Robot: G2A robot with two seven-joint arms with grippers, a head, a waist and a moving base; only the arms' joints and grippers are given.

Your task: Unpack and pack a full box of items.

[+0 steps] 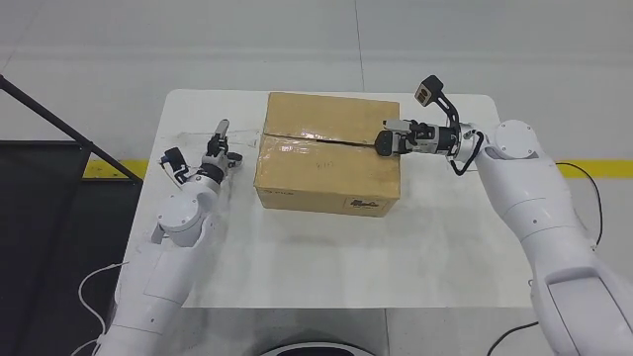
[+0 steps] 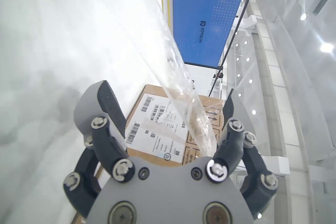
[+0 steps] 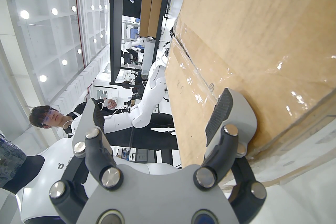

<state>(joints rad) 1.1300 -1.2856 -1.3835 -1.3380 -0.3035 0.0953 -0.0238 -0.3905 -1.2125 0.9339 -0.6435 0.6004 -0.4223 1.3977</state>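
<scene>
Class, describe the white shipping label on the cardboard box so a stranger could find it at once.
On the white table stands a brown cardboard box. The label is on its end wall facing the left gripper. It is white paper with barcodes, unlike the black symbols printed on bare cardboard beside it.
</scene>
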